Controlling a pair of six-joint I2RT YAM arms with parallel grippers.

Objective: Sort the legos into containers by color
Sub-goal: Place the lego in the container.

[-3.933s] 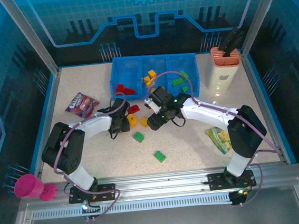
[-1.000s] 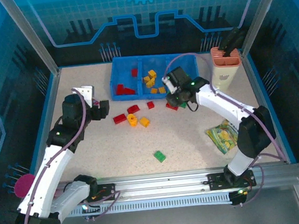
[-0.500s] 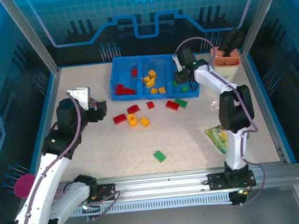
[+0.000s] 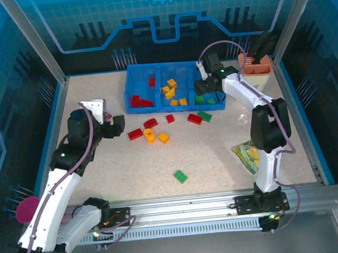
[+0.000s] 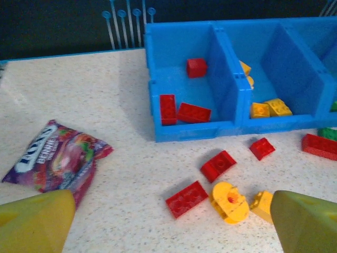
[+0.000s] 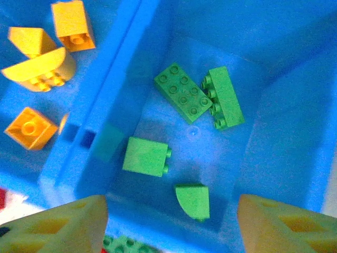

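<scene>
Tabletop (image 4: 214,158) nearest the arm bases is occupied by a single green brick (image 4: 180,176), which lies well apart from the other legos, and by a yellow-green snack packet (image 4: 248,156) to its right. Farther back on the left, the left gripper (image 4: 116,124) is positioned above the table; its fingers (image 5: 37,221) are spread wide and nothing is held between them. A purple snack packet (image 5: 50,158) is seen lying flat at the left of the left wrist view. Ahead of that gripper, a loose cluster is laid out in front of the bin: two long red bricks (image 5: 186,198), a small red brick (image 5: 261,148), a round orange-yellow piece (image 5: 229,202) and an orange-yellow brick (image 5: 261,203) just beside it. Further right, another red brick (image 4: 194,119) lies just beside a second green brick (image 4: 206,116), near the bin's front wall. Behind the cluster stands the blue bin (image 5: 195,132), divided into three compartments side by side. Three red bricks (image 5: 193,112) are contained in the left compartment (image 5: 174,84), orange-yellow bricks (image 5: 276,107) in the middle compartment (image 5: 279,68), and four green bricks (image 6: 182,98) in the right compartment (image 6: 263,132). The right gripper (image 4: 201,88) is positioned over the right compartment; its fingers (image 6: 58,226) are spread apart and empty. A beige holder (image 4: 253,82) with an orange top stands at the far right, beside the bin.
</scene>
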